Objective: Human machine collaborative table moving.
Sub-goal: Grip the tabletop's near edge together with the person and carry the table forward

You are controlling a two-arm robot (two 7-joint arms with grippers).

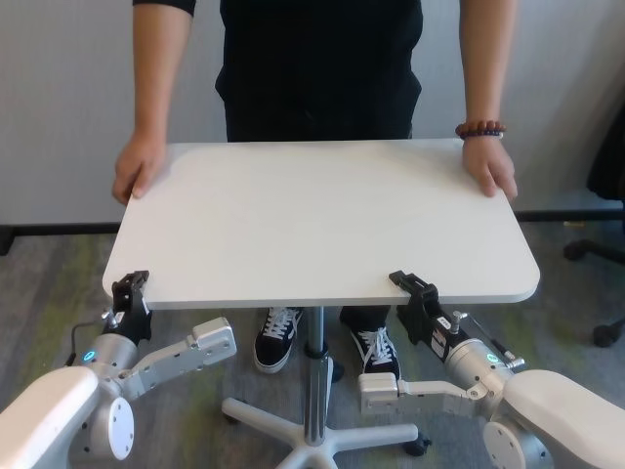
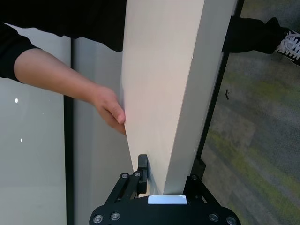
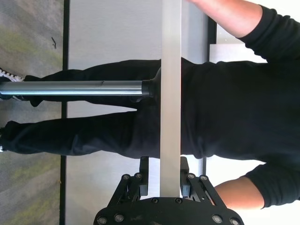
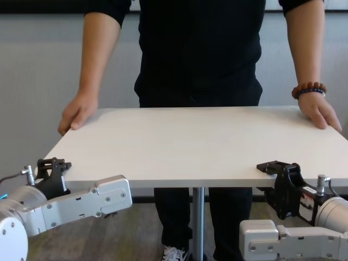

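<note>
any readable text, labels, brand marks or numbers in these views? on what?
None readable in any view.
Table: bare white top, no print.
Person's black shirt: no logo showing.
Sneakers: white side stripe only, no lettering legible.
Left hand: a small blank white patch at its base, no text.
Right hand: a small label on its body, not legible.

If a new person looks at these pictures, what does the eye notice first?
A white table fills the middle. A person in black stands at its far side, gripping both far corners. On the near edge, the robot's left hand and right hand are clamped shut, one towards each near corner.
</note>
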